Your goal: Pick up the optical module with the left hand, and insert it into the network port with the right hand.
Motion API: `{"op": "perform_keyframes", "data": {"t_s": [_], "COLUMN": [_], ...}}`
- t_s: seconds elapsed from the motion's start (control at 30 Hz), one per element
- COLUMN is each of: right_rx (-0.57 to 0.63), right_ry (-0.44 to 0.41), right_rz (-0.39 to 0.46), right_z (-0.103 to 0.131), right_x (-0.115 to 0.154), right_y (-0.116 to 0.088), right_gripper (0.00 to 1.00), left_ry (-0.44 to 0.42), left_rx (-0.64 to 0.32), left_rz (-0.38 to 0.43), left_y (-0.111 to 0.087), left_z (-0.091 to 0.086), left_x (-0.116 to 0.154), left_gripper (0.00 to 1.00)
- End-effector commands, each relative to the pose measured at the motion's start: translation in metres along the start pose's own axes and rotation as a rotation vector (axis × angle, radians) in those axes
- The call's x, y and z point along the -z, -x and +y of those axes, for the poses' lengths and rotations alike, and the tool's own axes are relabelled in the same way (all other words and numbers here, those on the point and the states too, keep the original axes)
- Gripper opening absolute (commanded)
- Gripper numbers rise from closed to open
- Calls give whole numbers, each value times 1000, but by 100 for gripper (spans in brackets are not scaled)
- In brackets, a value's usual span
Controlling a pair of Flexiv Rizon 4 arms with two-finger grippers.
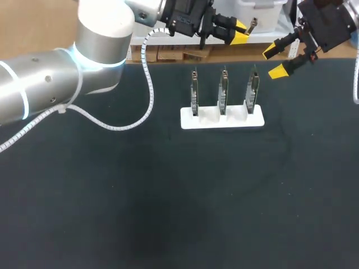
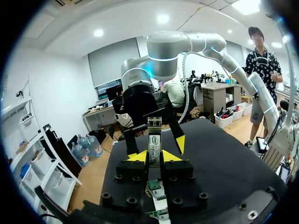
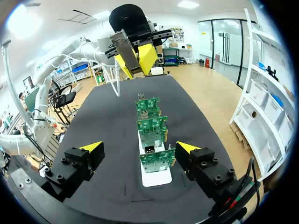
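We had the optical module [image 2: 154, 145] pinched between left jaws; right jaws wide, empty. Rigid, probably slick; take exposed end.

On bench [image 1: 168, 196], stand [image 1: 222, 120] with three boards [image 1: 223, 89] upright in it, side by side. Behind stand, left gripper [image 1: 239, 32] holding module [image 2: 154, 140]. Behind and right of stand, right gripper [image 1: 275, 60].

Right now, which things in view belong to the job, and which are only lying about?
For the job: optical module, held by the left gripper; right gripper, open; three circuit boards, upright in a white holder; network port on one board.
Not for the job: black table; coiled cable hanging over it.
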State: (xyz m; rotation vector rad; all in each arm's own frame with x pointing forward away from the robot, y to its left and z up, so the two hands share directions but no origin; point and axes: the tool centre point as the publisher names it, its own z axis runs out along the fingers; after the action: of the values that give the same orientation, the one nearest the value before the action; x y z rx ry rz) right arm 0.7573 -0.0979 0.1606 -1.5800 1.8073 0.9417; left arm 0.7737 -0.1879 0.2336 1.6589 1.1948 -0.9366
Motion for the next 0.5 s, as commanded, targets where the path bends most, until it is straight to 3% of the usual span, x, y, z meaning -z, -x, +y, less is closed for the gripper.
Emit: {"op": "perform_keyframes", "data": {"t_s": [0.03, 0.2, 0.33, 0.5], "right_rx": [0, 0, 0, 0], "right_ry": [-4, -4, -4, -4], "right_rz": [0, 0, 0, 0], "right_z": [2, 2, 2, 2], "right_x": [0, 0, 0, 0], "right_y": [0, 0, 0, 0], "right_gripper": [100, 100, 100, 100], "left_ry": [-6, -18, -51, -66], "left_rx": [0, -15, -26, -3], "left_rz": [0, -30, -132, -170], "left_y": [0, 4, 0, -3], "left_z": [3, 8, 8, 5], "left_x": [0, -9, -24, -31], "left_gripper": [0, 0, 0, 0]}}
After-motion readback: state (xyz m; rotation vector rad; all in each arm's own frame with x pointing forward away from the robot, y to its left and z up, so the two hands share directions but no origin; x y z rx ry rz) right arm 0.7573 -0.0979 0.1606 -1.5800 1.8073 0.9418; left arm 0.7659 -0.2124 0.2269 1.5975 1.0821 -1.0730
